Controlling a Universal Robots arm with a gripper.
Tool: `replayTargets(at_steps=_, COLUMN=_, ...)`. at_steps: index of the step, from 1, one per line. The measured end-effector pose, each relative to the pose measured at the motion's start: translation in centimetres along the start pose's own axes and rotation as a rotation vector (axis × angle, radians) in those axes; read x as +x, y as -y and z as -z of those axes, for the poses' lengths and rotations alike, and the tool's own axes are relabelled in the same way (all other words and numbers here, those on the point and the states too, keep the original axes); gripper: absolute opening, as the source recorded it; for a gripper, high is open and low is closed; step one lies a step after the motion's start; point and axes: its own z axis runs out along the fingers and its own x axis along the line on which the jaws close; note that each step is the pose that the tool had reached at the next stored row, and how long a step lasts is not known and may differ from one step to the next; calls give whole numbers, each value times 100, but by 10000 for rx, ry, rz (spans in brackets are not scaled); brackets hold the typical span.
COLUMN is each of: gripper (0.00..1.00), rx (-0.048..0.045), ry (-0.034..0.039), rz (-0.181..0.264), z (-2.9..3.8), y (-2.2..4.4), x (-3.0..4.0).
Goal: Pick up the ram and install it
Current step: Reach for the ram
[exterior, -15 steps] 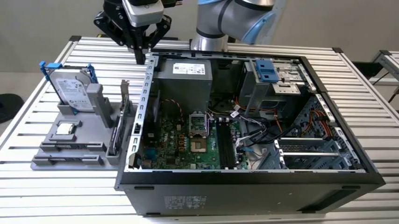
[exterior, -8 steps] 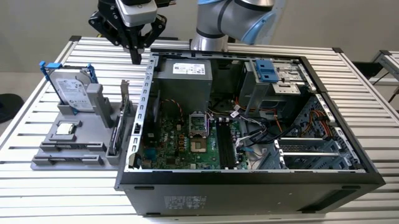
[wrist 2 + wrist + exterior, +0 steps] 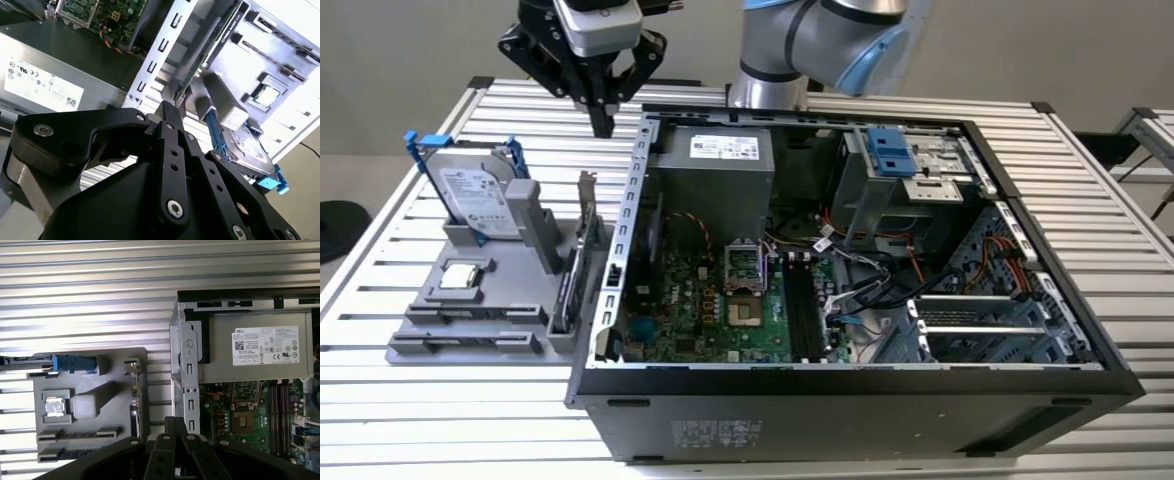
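Gripper (image 3: 602, 118) hangs high above the tray (image 3: 514, 295), toward its case side. Fingers are pinched together, holding nothing. Parts stand upright in the tray, likely for top-down grasping.

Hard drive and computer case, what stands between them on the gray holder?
An upright card with a metal bracket, seen in the exterior view.

I am looking out over a white slatted table (image 3: 440, 420). Its long metal slats (image 3: 85, 270) are lying side by side and throwing back bright light in the first wrist view. A plain pale wall (image 3: 414, 40) is standing behind it. A second slatted table (image 3: 1154, 135) is showing at the exterior view's right edge.
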Motion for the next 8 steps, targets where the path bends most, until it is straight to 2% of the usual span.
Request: replayTargets(at_steps=8, gripper=0, rx=0, ry=0, rz=0, z=2, y=6, x=80)
